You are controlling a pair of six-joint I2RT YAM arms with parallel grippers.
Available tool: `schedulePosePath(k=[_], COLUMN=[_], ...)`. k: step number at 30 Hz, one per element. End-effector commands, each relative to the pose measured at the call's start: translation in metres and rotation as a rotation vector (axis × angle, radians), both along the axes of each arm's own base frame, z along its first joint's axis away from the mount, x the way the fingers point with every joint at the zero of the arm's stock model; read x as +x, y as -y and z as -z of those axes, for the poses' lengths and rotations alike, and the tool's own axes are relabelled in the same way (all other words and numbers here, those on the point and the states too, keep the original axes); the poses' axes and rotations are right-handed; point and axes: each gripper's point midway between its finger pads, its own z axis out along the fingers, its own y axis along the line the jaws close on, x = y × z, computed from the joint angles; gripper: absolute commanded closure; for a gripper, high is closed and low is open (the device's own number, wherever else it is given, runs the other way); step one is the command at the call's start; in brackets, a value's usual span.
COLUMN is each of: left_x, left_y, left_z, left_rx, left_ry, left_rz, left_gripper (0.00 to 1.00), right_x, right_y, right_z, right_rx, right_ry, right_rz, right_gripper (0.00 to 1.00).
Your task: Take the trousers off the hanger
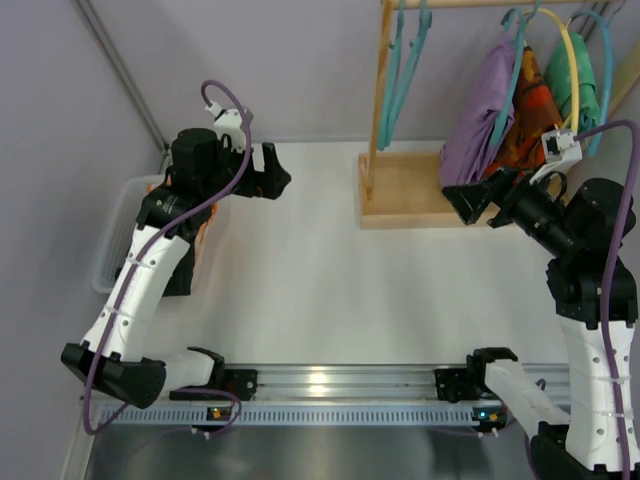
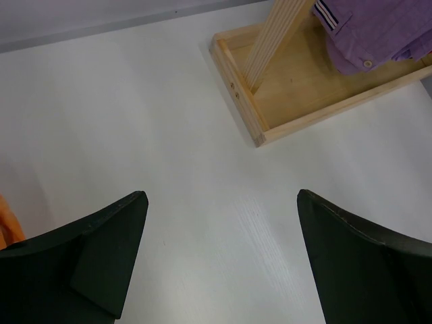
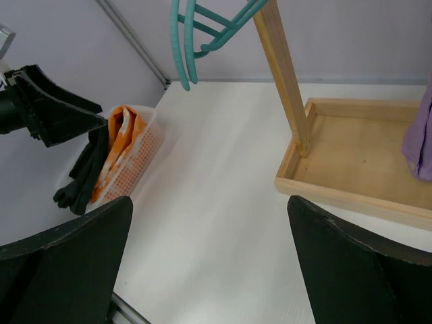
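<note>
**Obs.** Three trousers hang on the wooden rack (image 1: 400, 195) at the far right corner of the worktop (image 1: 320, 290). The purple pair (image 1: 478, 115) is nearest the post, the patterned orange-red pair (image 1: 532, 115) is in the middle, and the green pair (image 1: 582, 85) is closest to the right edge. Each is draped on its own hanger. The purple pair reaches almost down to the rack's base tray (the left wrist view shows a button and striped trim there). Two empty teal hangers (image 1: 405, 55) hang beside the post.

**Grippers.** The left gripper (image 1: 280, 172) hovers over the far left part of the worktop, well apart from the rack. Its fingers are wide apart with nothing between them. The right gripper (image 1: 458, 203) sits just in front of the base tray, below the purple pair. Its fingers are likewise spread wide and it holds nothing.

**Left edge.** A white basket (image 1: 112, 235) holds orange and black cloth.

**Status.** None of the three pairs is off its hanger yet. The purple pair is the likely first target, being nearest the right gripper.

**Handling (judgement).**
- The cloth is light and limp. It will sag, bunch and stretch rather than lift as one piece.
- Take a thick fold of the hanging leg, low to mid height on the side facing the gripper. A single layer would likely slip out of the grip.
- Draw it sideways and down so the cloth slides off the hanger bar.
- The hanger may swing or come off the rail with the garment, so the left arm may need to steady it.
- I cannot tell whether clips hold the cloth.
</note>
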Motion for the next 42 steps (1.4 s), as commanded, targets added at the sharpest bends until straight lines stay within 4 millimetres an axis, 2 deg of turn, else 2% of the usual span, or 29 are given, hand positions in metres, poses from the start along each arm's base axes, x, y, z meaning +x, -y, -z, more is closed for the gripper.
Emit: schedulePosePath(k=[1,5,8,12,13,15,17,18,19,20,22,25,27,28,30,31,33,34,36,38,42], left_x=[0.002,0.002,0.011,0.022,0.025,0.028,0.029,0.029,0.029,0.030,0.026,0.020,0.015,0.013,0.006,0.005,-0.003,-0.006,-0.013,-0.016,-0.024], left_y=[0.000,0.005,0.006,0.008,0.011,0.013,0.017,0.017,0.018,0.019,0.021,0.022,0.020,0.019,0.015,0.013,0.010,0.008,0.006,0.005,0.002], left_z=[-0.029,-0.036,-0.045,-0.065,-0.064,-0.072,-0.081,-0.084,-0.086,-0.092,-0.096,-0.097,-0.097,-0.096,-0.096,-0.096,-0.095,-0.096,-0.096,-0.093,-0.094], left_rx=[-0.018,-0.018,-0.020,-0.034,-0.036,-0.056,-0.078,-0.086,-0.094,-0.117,-0.137,-0.158,-0.155,-0.152,-0.143,-0.136,-0.130,-0.130,-0.133,-0.135,-0.149], left_ry=[0.090,0.107,0.124,0.166,0.159,0.174,0.207,0.218,0.223,0.235,0.245,0.253,0.263,0.267,0.282,0.289,0.299,0.303,0.308,0.305,0.305], left_rz=[0.009,0.047,0.035,0.026,0.031,0.035,0.044,0.047,0.050,0.044,0.058,0.065,0.067,0.066,0.063,0.052,0.056,0.055,0.054,0.052,0.046], left_gripper=[0.01,0.01,0.01,0.02,0.02,0.01,0.02,0.01,0.01,0.01,0.01,0.01,0.01,0.01,0.02,0.01,0.01,0.02,0.02,0.02,0.01], right_x=[-0.004,-0.007,-0.010,-0.011,-0.009,-0.007,-0.003,0.002,0.001,0.013,0.022,0.041,0.045,0.061,0.068,0.083,0.092,0.106,0.116,0.134,0.161], right_y=[0.001,0.000,0.000,0.004,0.009,0.011,0.014,0.021,0.026,0.031,0.038,0.054,0.060,0.066,0.070,0.075,0.080,0.087,0.092,0.100,0.102], right_z=[-0.006,0.001,0.006,-0.006,-0.014,-0.026,-0.045,-0.053,-0.072,-0.076,-0.100,-0.123,-0.140,-0.137,-0.145,-0.140,-0.142,-0.136,-0.136,-0.127,-0.108], right_rx=[0.001,0.007,0.006,0.011,0.011,0.023,0.029,0.037,0.041,0.040,0.042,0.038,0.038,0.041,0.048,0.051,0.066,0.071,0.092,0.107,0.149], right_ry=[0.030,0.015,0.006,0.030,0.047,0.062,0.091,0.097,0.138,0.131,0.168,0.203,0.233,0.210,0.217,0.190,0.179,0.152,0.140,0.107,0.045], right_rz=[0.000,-0.012,-0.010,0.016,0.042,0.061,0.079,0.117,0.144,0.172,0.205,0.281,0.311,0.331,0.340,0.351,0.360,0.375,0.379,0.389,0.352], right_gripper=[0.01,0.01,0.01,0.01,0.01,0.01,0.01,0.01,0.01,0.01,0.01,0.01,0.01,0.03,0.07,0.09,0.11,0.13,0.15,0.18,0.23])
